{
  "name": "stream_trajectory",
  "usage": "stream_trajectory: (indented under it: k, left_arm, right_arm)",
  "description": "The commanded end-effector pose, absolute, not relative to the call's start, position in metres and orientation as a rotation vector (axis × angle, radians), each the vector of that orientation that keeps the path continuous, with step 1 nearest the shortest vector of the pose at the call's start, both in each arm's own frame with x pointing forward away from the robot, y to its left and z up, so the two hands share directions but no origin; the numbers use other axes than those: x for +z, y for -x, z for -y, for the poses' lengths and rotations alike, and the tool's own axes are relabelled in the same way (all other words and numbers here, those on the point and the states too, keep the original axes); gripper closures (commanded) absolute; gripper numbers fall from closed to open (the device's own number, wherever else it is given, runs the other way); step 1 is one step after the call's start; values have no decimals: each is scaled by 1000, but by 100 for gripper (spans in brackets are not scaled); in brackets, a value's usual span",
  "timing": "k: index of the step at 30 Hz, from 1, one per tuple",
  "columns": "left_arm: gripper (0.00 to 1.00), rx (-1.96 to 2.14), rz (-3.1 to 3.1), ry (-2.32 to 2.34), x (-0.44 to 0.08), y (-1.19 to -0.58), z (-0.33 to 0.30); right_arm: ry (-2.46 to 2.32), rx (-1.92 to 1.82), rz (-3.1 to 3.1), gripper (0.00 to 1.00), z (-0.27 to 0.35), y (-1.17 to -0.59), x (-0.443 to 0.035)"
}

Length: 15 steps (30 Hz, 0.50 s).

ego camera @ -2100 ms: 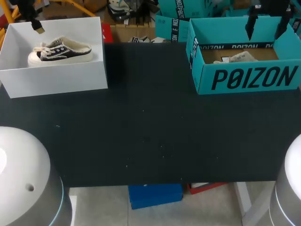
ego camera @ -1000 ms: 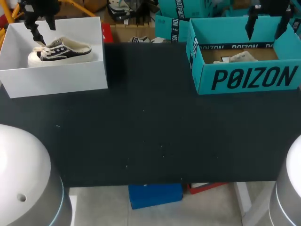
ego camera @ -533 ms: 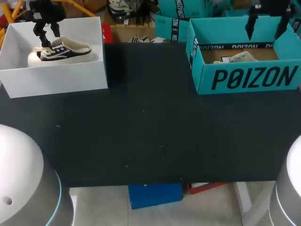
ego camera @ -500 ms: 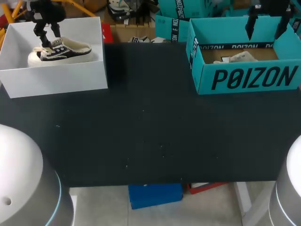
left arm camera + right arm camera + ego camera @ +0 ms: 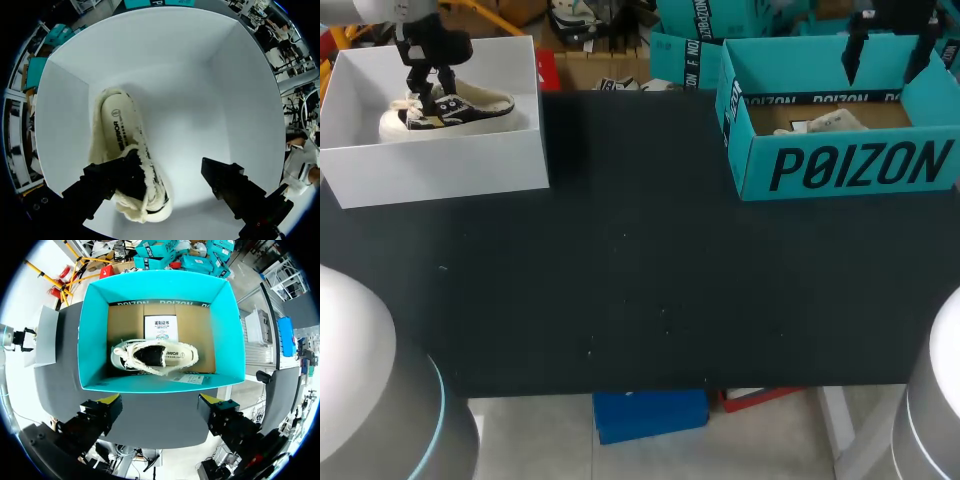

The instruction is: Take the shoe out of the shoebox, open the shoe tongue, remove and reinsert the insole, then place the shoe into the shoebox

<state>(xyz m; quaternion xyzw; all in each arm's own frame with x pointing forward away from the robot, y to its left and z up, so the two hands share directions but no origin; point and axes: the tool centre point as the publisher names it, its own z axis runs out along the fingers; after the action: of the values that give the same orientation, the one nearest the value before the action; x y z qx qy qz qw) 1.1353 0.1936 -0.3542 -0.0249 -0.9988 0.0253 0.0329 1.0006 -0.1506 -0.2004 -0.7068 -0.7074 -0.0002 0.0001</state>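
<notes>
Big black table [image 5: 640, 270], with a box at each far corner. The white shoebox [image 5: 430, 165] is on my left, the teal box [image 5: 840, 165] on my right, and they sit well apart.

Each box has a shoe lying flat on its floor. The shoe [image 5: 120, 145] in the white one is a low black canvas slip-on with laces, a white rubber sole and a fluffy cream lining round the opening. It sits off toward one side wall. The second shoe [image 5: 155, 356] in the teal box looks like its twin, resting on the brown cardboard bottom.

The left arm's fingers [image 5: 97, 187] are down inside the white box and spread wide. One is over the toe end and the other is out over bare box floor, so nothing is pinched. The right arm's fingers [image 5: 97, 420] are spread too, and hang above the teal box well clear of the shoe.

My guess on handling is light and easy to lift, but squishy up top. The canvas and fleece will likely cave in and let it slide, while the rubber sole band is the stiff, grippy bit. I'd pinch across the middle with a finger on each sole side, or hook one finger inside the opening against the side wall. The toe cap is rounded and could pop out.
</notes>
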Motion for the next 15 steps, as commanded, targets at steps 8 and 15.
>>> stream_trajectory:
  k: [8,15]
  left_arm:
    - [8,57,3057,62,-393,-1124,-190]
    - [12,15,3044,-2,-410,-1125,-194]
  right_arm:
    - [2221,0,2222,0,150,-1001,-200]
    - [2221,0,2222,0,150,-1001,-200]
